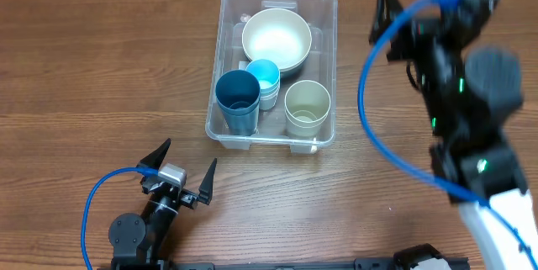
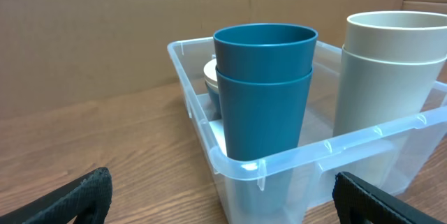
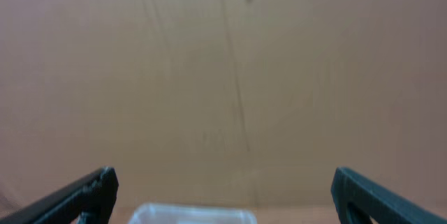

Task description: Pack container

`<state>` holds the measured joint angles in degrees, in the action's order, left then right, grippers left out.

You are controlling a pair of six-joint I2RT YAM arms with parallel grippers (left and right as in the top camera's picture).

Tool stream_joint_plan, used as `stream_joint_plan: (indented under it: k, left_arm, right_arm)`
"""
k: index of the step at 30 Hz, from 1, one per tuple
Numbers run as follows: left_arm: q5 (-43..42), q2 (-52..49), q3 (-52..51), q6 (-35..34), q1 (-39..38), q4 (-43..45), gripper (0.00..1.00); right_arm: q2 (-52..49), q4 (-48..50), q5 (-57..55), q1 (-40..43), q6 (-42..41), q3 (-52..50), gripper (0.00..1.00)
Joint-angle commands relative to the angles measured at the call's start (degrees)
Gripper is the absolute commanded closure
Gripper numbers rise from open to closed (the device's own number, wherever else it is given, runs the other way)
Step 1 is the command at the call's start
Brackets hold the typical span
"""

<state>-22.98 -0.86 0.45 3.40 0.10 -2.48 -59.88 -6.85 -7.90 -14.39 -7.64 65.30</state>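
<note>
The clear container (image 1: 329,51) is set mid-counter (image 1: 101,68) and is loaded with a cream bowl (image 1: 276,36), stacked teal cups (image 1: 238,97), beige cups (image 1: 307,106) and small light-blue cups (image 1: 264,75). The left pincer (image 1: 187,156) is held apart near its front wall. The right pincer (image 3: 223,199) is likewise spread, raised to its right.

The clear container (image 1: 235,5) holds teal cups (image 1: 238,97), beige cups (image 1: 307,106), a cream bowl (image 1: 276,36).
</note>
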Motion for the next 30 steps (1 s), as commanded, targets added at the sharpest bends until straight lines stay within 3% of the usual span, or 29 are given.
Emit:
stream_joint_plan:
  k: [1, 5, 14, 24, 30]
  left_arm:
    - [-1.01, 0.61, -0.17, -0.17, 0.42, -0.07, 0.0]
    - [-1.03, 0.61, -0.17, -0.17, 0.42, -0.07, 0.0]
    - [-1.03, 0.61, -0.17, -0.17, 0.42, -0.07, 0.0]
    - [-1.01, 0.61, -0.17, -0.17, 0.42, -0.07, 0.0]
    - [-1.01, 0.61, -0.17, -0.17, 0.42, -0.07, 0.0]
  right_arm:
    - [12.55, 4.66, 2.25, 2.03, 0.2, -17.64, 0.0]
    - [30.53, 8.24, 5.53, 4.76, 0.17, -37.33, 0.0]
    - [53.0, 10.12, 8.24, 7.74, 0.2, -56.39, 0.0]
    - [59.71, 9.92, 9.94, 7.72, 0.24, -64.87, 0.0]
    - [59.71, 2.19, 10.14, 7.72, 0.22, -64.87, 0.0]
